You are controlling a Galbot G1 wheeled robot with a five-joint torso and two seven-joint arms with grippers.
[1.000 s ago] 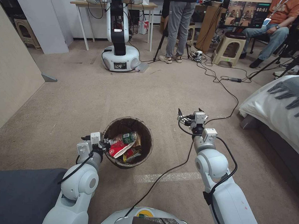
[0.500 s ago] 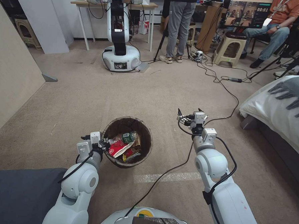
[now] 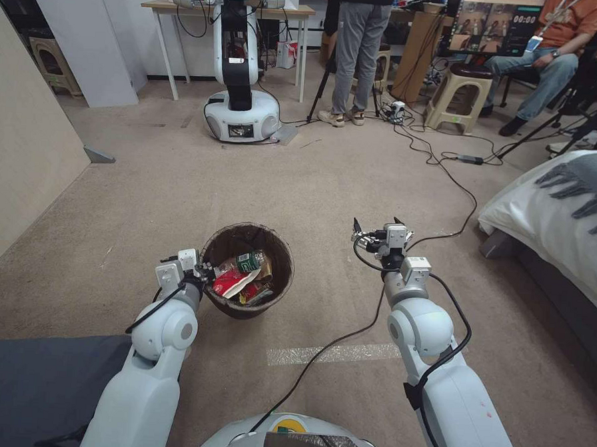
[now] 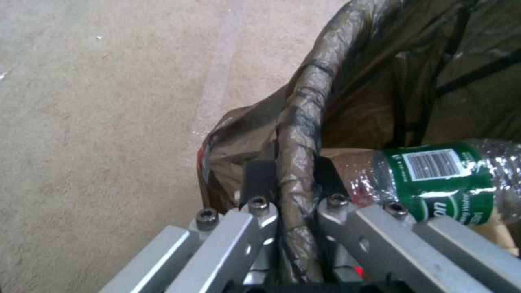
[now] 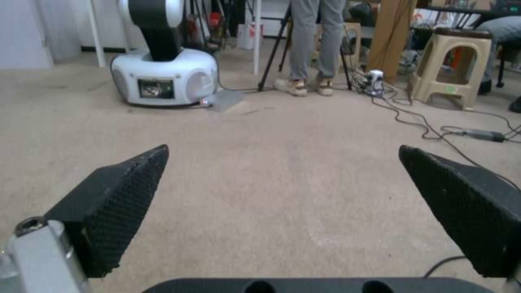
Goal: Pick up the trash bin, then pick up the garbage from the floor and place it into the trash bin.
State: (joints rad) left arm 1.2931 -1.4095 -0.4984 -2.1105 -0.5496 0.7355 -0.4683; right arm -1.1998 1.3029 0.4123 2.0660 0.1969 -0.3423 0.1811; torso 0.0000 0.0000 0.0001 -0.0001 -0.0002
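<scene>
Head view, left to right: grey cushion edge (image 3: pixel 30 383) at the near left, tan carpet (image 3: pixel 146 195) beyond. Left gripper (image 3: pixel 202 274) at the near-left rim of the trash bin (image 3: pixel 280 262), pinched on that rim. Left wrist view: bag-wrapped rim (image 4: pixel 296 162) clamped tight between the two metal jaws, one finger outside the wall, one inside. Bin itself upright, dark brown bag folded over the rim, between the two arms and closer to the left one. Garbage heaped inside: clear bottle with green label (image 3: pixel 246 262) on top, neck end toward the gripper; red-and-white crushed cup (image 3: pixel 232 283) just under it; yellow wrapper scraps (image 3: pixel 258 293) lower; brown paper (image 3: pixel 264 270) against the far side. Close up, bottle label (image 4: pixel 439 179) just beside the inner finger.

Black cable (image 3: pixel 332 345) trailing across the carpet between bin and right arm. Right gripper (image 3: pixel 378 234) well apart from the bin, held over bare carpet, nothing in it; right wrist view: black textured fingers (image 5: pixel 117 195) spread wide. Farther right, white bed corner (image 3: pixel 552 217).
</scene>
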